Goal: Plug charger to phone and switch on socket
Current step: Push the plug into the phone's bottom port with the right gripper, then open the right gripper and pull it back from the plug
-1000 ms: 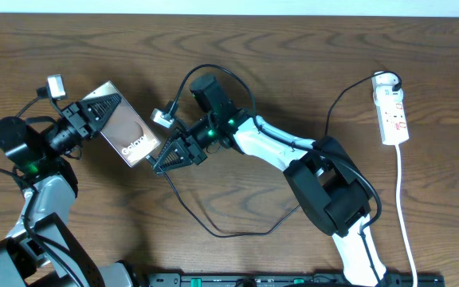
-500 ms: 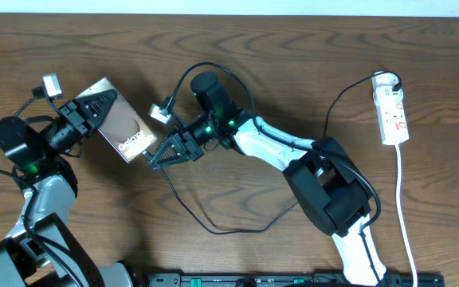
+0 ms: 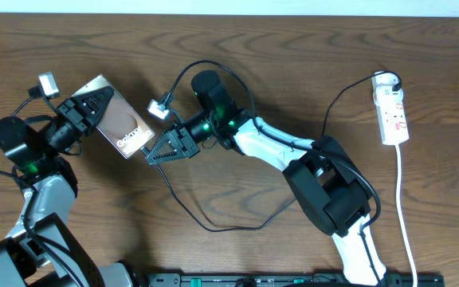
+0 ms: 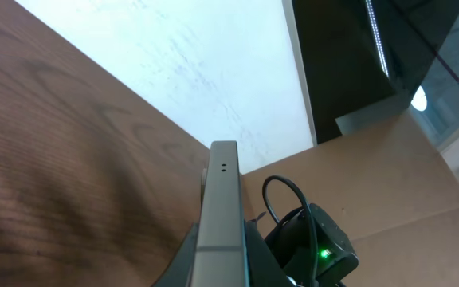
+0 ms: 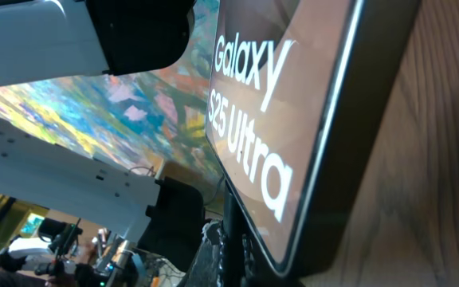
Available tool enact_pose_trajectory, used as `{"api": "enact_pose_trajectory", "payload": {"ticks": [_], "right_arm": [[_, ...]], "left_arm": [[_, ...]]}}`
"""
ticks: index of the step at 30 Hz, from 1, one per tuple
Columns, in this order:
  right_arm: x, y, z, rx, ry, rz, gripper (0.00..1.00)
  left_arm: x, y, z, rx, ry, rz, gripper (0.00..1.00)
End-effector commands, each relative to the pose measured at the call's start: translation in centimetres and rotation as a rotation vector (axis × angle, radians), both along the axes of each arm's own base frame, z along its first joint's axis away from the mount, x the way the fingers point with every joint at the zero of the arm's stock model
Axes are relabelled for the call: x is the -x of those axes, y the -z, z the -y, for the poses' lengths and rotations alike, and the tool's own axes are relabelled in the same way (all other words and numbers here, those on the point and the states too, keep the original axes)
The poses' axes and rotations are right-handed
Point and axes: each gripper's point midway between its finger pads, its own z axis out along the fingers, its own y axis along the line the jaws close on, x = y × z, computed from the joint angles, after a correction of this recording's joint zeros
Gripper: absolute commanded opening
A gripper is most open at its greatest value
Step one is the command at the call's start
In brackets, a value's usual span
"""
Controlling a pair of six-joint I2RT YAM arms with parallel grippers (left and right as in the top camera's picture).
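Observation:
My left gripper (image 3: 92, 109) is shut on the phone (image 3: 126, 126) and holds it tilted above the table. In the left wrist view its silvery edge (image 4: 221, 191) stands between my fingers (image 4: 221, 267). My right gripper (image 3: 154, 153) is shut on the charger's black connector tip (image 5: 233, 219), right at the phone's lower end. The right wrist view shows the "Galaxy S25 Ultra" screen (image 5: 277, 96) very close above my fingers (image 5: 241, 259). I cannot tell whether the tip is inside the port. The thin black charger cable (image 3: 205, 226) loops over the table to the white socket (image 3: 393, 112) at far right.
The socket's white cord (image 3: 402, 199) runs down the right side to the front edge. A black plug (image 3: 386, 80) sits in its far end. The right arm's base (image 3: 319, 280) stands right of centre. A black rail (image 3: 293, 279) lies along the front edge.
My right gripper has moved left and slightly up with the connector, closing on the phone's lower end. The phone in my left gripper has shifted slightly up and left.

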Motion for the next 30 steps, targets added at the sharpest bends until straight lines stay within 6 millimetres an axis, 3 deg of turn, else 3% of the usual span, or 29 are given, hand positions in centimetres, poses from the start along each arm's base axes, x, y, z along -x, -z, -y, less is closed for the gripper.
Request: {"api": "enact_pose_trajectory", "payload": {"ticks": [1,11,21,23,24,25,26,30], "right_arm": [[-2.5,-1.0,-0.8,-0.011,0.11,0.052,0.01],[-3.9,-1.9,-0.7,-0.033,0.156,0.06,0.01],[-3.8,-2.0,-0.6,-0.035,0.148,0.058,0.04],[-3.7,-2.0,-0.6,-0.03,0.146,0.049,0.24],[-3.7,-2.0,-0.6,-0.027,0.146,0.044,0.43],[-3.7,-2.0,-0.6,-0.027,0.146,0.044,0.79],[-3.7,-2.0,-0.6,-0.027,0.146,0.044,0.99],[-3.5,-2.0,-0.5,-0.029,0.134,0.042,0.99]], "left_arm": [[1.9,-0.3,2.4,-0.038,0.166,0.045,0.07],[2.2,-0.3,2.7,-0.044,0.193,0.052,0.07],[2.2,-0.3,2.6,-0.044,0.187,0.051,0.07],[2.0,-0.2,2.5,-0.043,0.177,0.05,0.07],[2.0,-0.2,2.5,-0.043,0.172,0.05,0.07],[1.9,-0.2,2.4,-0.043,0.167,0.049,0.07],[1.9,-0.2,2.4,-0.043,0.163,0.049,0.08],[1.7,-0.2,2.2,-0.044,0.153,0.05,0.07]]}}
